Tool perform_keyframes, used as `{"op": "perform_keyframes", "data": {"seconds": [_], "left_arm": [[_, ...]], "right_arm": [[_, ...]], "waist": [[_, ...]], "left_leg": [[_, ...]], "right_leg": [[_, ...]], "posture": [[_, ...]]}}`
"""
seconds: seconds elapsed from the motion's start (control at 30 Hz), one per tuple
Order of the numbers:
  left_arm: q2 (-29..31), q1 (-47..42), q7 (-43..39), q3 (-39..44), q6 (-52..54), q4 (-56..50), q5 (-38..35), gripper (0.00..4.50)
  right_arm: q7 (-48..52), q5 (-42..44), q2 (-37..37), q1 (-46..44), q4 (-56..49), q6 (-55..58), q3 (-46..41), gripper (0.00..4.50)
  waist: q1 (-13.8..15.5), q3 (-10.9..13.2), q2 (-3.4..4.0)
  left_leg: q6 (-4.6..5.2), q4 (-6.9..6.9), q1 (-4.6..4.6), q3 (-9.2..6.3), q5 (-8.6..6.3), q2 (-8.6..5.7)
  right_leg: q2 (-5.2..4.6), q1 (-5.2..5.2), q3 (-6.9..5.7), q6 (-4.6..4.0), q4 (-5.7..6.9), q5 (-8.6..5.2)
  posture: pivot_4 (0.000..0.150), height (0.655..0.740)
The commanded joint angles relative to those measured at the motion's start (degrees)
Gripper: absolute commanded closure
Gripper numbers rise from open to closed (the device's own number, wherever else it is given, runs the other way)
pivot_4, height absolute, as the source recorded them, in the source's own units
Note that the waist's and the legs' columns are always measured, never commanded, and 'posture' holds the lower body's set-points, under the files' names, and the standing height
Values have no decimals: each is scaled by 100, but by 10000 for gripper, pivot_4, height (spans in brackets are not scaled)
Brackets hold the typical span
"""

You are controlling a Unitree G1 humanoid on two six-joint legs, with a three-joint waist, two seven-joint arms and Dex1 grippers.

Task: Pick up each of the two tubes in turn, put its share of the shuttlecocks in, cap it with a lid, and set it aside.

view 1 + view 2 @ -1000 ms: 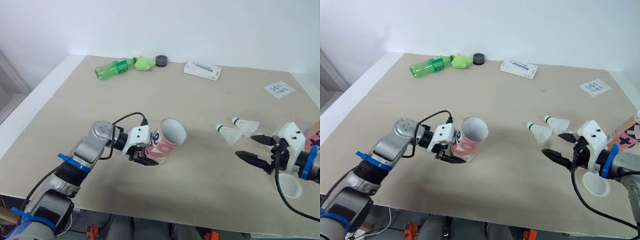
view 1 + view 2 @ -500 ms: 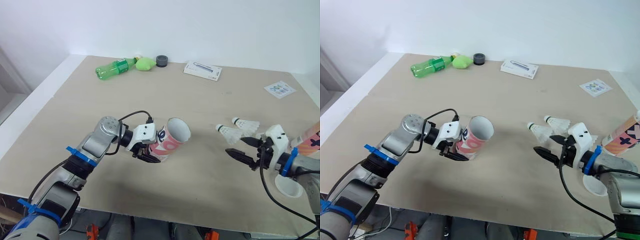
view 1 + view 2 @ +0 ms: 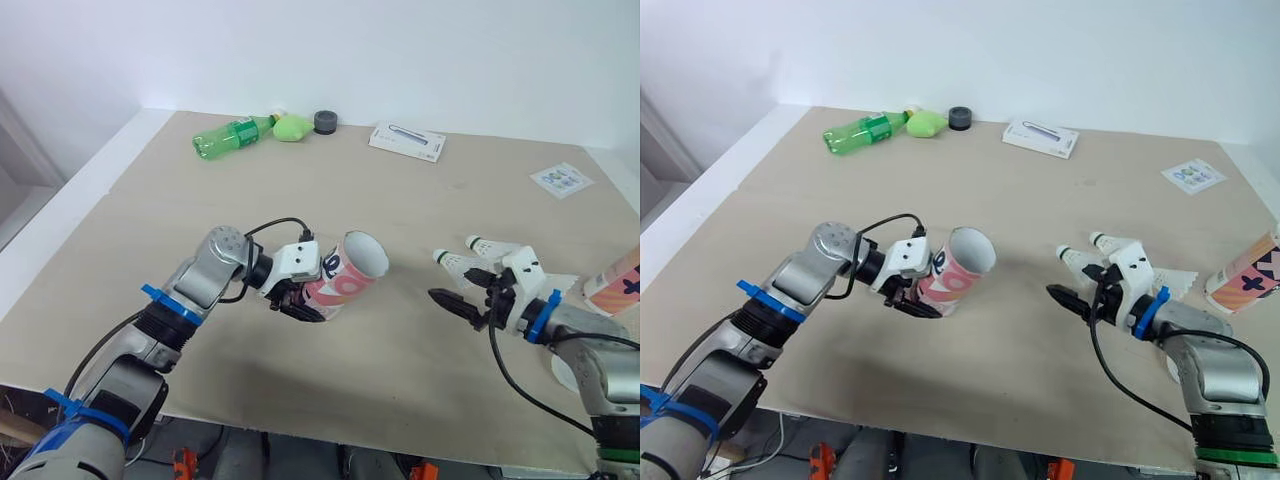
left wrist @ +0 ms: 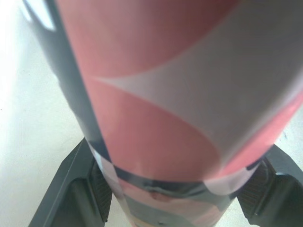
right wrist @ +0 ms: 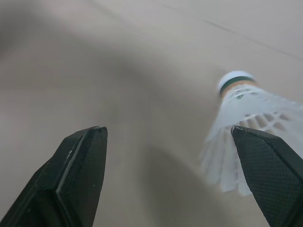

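a: our left gripper (image 3: 298, 300) was clamped on the pink tube (image 3: 350, 278), tilting it over the desk (image 3: 300, 200) with its open mouth toward our right arm, ready for loading, we judged.

b: our right gripper (image 3: 452, 284) was spread wide, just beside the nearer shuttlecock (image 5: 251, 113) and not touching it. the second shuttlecock (image 3: 490, 247) lay close behind and could get nudged. the other tube (image 3: 615, 282) sat far right, the bottle (image 3: 228, 135) well apart.
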Motion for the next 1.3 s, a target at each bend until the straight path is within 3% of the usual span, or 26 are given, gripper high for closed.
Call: {"op": "perform_keyframes", "data": {"seconds": [0.03, 0.17, 0.2, 0.27, 0.37, 0.6, 0.77, 0.97, 1.13, 1.3], "left_arm": [[-55, -105, 3, -67, 39, -14, 39, 16994], [-52, -95, 8, -72, 1, -31, 68, 16994], [-45, -87, 5, -71, 3, -44, 71, 16994], [-28, -70, 4, -77, -10, -79, 84, 16994], [-27, -58, 10, -70, 5, -128, 74, 16994], [-23, -31, 13, -98, -43, -162, 94, 16994], [55, -76, -84, -209, 68, -173, 186, 16994], [42, -197, -200, -256, 186, -119, 161, 16994], [-21, -238, -196, -263, 191, -67, 163, 16994], [-45, -210, -194, -257, 202, -93, 163, 16994]], "right_arm": [[-231, -234, 44, -189, 307, -310, -26, 5219], [-203, -207, 181, -202, 473, -447, -30, 19754], [-178, -184, 204, -202, 473, -457, -43, 26059], [-154, -157, 238, -209, 471, -477, -77, 31023], [-138, -144, 246, -216, 479, -486, -86, 44548], [-205, -173, 201, -234, 460, -468, -107, 44548], [447, 641, -356, -14, -1042, 2, -506, 44548], [1328, 1118, -1519, -149, -2573, 143, -559, 44548], [1812, 1093, -2251, -494, -2960, -58, -476, 44548], [1847, 980, -2373, -986, -2982, -147, -102, 44548]], "waist": [[1, 0, 0], [-1, 0, 1], [0, 0, 1], [-1, 0, 2], [-1, 0, 2], [-1, 0, 2], [-4, -2, 21], [-6, -2, 23], [-5, -1, 22], [-2, -1, 22]], "left_leg": [[0, 0, -1, 0, 0, -1], [0, -2, -1, -1, 0, -2], [0, -3, -1, -1, 0, -2], [0, -3, -1, -1, 0, -2], [0, -3, -1, -1, 0, -2], [0, -3, -1, 0, 0, -2], [-1, -5, -4, -1, -1, -5], [-1, -6, -3, -8, -1, -2], [-1, -5, -4, -2, -1, -1], [-1, -5, -4, -1, -1, -2]], "right_leg": [[0, 0, 0, 0, 0, 0], [1, -1, 1, 2, 0, 2], [1, -1, 1, 5, 1, 3], [1, 0, 2, 15, 1, 8], [1, 0, 3, 14, 0, 8], [1, 0, 3, 9, 0, 5], [0, -2, 7, 16, 2, 9], [3, -2, 0, 3, 1, -8], [-2, -3, 1, 0, -3, -9], [-5, -6, 0, -2, -3, -9]], "posture": [[1500, 7294], [1500, 7294], [1500, 7294], [1500, 7294], [1500, 7294], [1500, 7294], [1500, 7294], [1500, 7294], [1500, 7294], [1500, 7294]]}}
